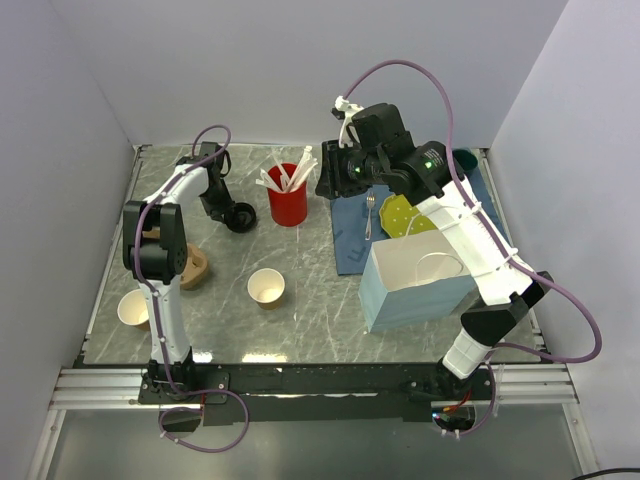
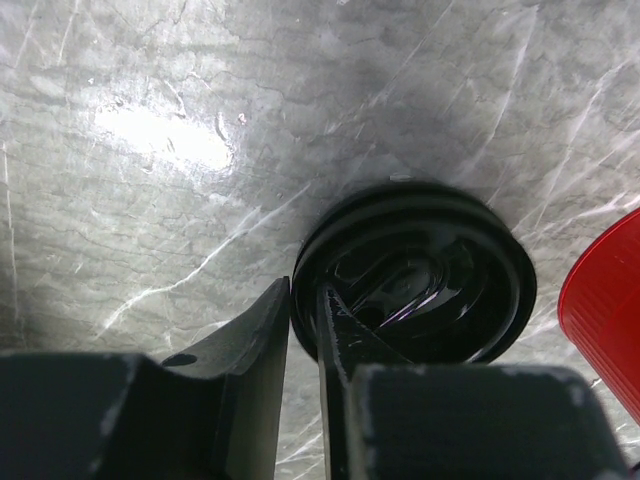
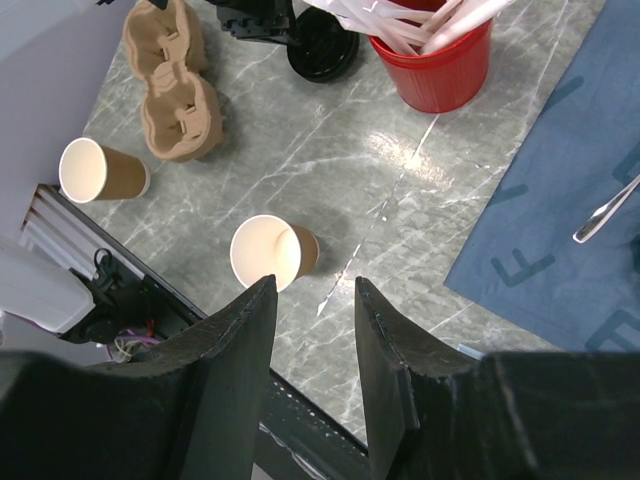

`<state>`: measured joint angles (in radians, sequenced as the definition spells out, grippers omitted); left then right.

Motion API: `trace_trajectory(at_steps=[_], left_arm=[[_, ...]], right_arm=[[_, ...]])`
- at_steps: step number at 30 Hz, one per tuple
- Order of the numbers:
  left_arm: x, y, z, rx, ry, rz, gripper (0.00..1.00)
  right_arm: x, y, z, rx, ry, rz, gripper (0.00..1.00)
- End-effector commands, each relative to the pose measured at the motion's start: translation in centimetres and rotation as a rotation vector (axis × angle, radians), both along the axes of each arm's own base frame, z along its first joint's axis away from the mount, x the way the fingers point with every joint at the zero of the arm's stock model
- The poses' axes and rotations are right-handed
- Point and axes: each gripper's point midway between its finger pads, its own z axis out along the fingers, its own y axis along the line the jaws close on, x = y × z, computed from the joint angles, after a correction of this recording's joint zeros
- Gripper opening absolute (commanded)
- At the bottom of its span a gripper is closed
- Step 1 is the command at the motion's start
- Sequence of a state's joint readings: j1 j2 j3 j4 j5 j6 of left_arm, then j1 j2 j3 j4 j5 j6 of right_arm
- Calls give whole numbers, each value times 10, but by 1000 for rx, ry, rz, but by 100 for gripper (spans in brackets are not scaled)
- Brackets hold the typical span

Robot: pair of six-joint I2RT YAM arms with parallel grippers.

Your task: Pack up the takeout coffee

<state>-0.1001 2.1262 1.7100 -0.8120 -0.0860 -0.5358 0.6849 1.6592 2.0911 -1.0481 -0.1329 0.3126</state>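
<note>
Left gripper [image 2: 305, 300] nipped onto the rim of the takeout coffee [image 2: 430, 270] lid, one finger inside the black lid, one outside; it's far-left on the table [image 1: 320, 290], just left of the red cup [image 1: 288, 205]. Right gripper [image 3: 312, 300] hangs spread, empty

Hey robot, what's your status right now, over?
Left gripper pinching rim of black lid, on table. Right gripper open, empty, up high. Both paper cups lidless. Red utensil cup close beside lid.
</note>
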Motion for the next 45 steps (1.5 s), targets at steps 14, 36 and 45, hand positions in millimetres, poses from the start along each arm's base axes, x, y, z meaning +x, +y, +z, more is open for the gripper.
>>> trace_trajectory(at_steps=[14, 36, 45], left_arm=[[4, 11, 29, 47, -27, 45, 8], [-97, -55, 157, -417, -136, 91, 7], [-152, -100, 249, -791, -254, -58, 8]], right_arm=[[-1, 0, 15, 17, -49, 7, 45], [-29, 28, 51, 267, -68, 153, 45], [-61, 47, 71, 562, -270, 365, 45]])
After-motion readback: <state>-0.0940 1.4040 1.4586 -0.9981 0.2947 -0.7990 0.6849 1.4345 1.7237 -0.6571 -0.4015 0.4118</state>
